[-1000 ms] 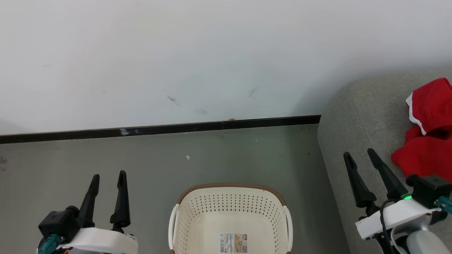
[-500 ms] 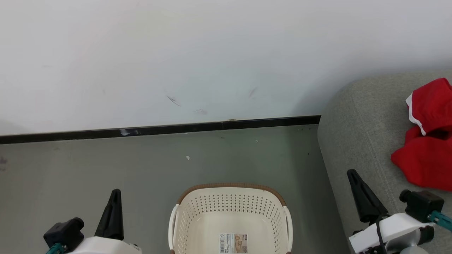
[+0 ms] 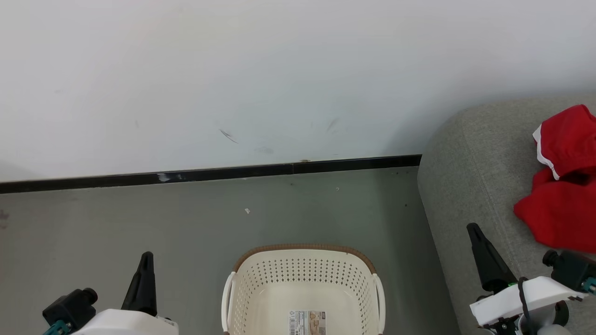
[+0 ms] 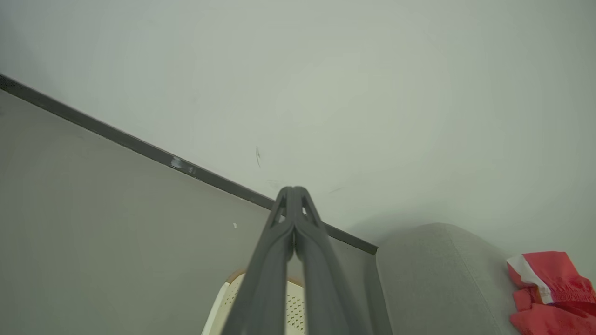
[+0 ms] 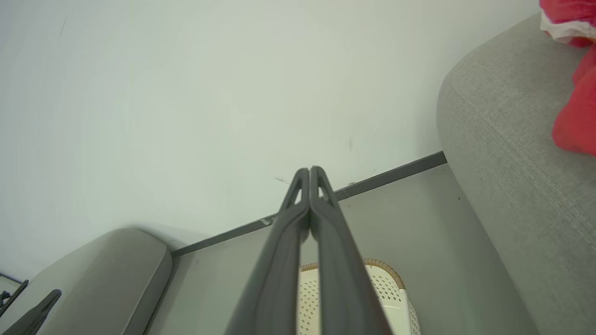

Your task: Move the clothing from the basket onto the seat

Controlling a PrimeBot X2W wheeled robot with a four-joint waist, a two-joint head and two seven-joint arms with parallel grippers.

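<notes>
Near half of the basket (image 3: 302, 274) and right side of the clothing (image 3: 558, 218), beyond the edges

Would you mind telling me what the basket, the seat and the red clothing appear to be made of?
The basket: likely moulded plastic, cream and smooth, with perforated walls and a brown woven-look rim. The seat: matte grey-green upholstery fabric, its weave visible. The clothing: soft red cloth, creased, with white trim.

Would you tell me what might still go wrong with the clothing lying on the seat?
The right gripper, fingers shut, sits close beside the clothing on the seat; a sideways swing might snag the fabric and drag it off. The basket looks empty, but its near part is cut off in the head view, so a garment could remain unseen.
</notes>
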